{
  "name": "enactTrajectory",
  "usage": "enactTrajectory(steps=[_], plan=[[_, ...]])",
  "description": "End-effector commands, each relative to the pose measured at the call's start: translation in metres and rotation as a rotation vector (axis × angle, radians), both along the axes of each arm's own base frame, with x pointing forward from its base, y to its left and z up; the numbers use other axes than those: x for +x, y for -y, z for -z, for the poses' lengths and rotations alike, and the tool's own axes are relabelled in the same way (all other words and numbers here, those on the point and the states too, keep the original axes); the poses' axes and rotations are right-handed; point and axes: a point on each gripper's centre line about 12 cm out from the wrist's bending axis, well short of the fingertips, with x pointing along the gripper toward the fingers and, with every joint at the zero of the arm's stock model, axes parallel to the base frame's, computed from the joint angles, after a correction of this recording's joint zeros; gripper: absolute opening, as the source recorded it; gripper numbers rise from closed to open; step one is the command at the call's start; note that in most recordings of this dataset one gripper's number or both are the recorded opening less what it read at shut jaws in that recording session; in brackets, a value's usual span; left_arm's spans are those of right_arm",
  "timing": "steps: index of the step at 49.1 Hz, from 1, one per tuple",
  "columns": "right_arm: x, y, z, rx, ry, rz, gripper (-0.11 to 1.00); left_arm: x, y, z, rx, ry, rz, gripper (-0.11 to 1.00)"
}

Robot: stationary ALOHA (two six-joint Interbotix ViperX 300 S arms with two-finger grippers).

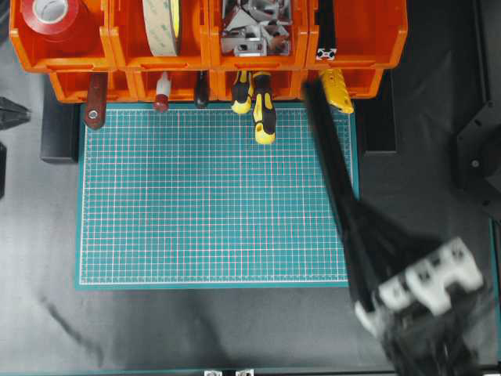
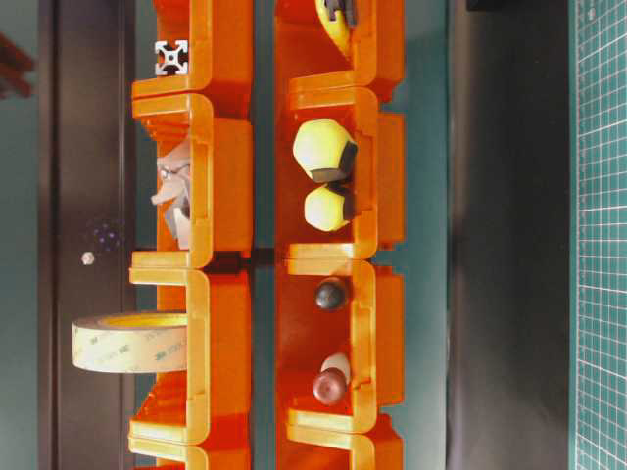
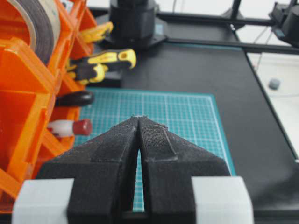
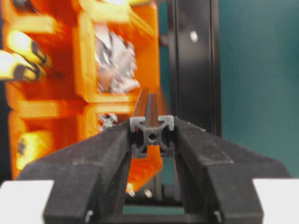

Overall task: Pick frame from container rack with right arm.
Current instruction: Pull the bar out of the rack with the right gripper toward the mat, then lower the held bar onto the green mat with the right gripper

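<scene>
Our right gripper (image 4: 152, 140) clamps the frame (image 4: 150, 133), a slim black grooved extrusion with a silvery cross-shaped cut end, between coarse matte fingers (image 4: 100, 158). It hangs clear of the glossy orange container rack (image 1: 207, 47), over the gridded green mat (image 1: 215, 196). Our left gripper (image 3: 139, 122) is closed, its textured tips touching.

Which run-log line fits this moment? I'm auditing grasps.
right end effector: shut on frame | left end effector: shut, holding nothing | rack: one bar remains
</scene>
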Motion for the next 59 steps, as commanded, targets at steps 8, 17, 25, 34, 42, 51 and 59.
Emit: enactTrajectory(steps=[8, 17, 25, 34, 42, 51, 59], plan=[[-0.002, -0.042, 0.011, 0.095, -0.046, -0.15, 0.24, -0.01, -0.003, -0.028, 0.003, 0.091, -0.019, 0.0], [0.007, -0.062, 0.045, 0.154, -0.148, -0.266, 0.24, -0.017, -0.005, -0.038, 0.004, 0.136, -0.036, 0.0], [0.013, -0.065, 0.078, 0.185, -0.226, -0.365, 0.24, -0.019, -0.005, -0.04, 0.004, 0.144, -0.036, 0.0], [0.02, -0.044, 0.127, 0.209, -0.34, -0.42, 0.24, -0.017, -0.005, -0.038, 0.003, 0.138, -0.036, 0.0], [0.038, -0.017, 0.151, 0.236, -0.38, -0.448, 0.24, -0.017, -0.005, -0.038, 0.001, 0.137, -0.034, 0.0], [0.063, 0.02, 0.164, 0.258, -0.38, -0.424, 0.24, -0.019, -0.005, -0.039, 0.003, 0.143, -0.034, 0.0], [0.077, 0.046, 0.173, 0.265, -0.393, -0.425, 0.24, -0.018, -0.005, -0.039, 0.003, 0.141, -0.034, 0.0]])
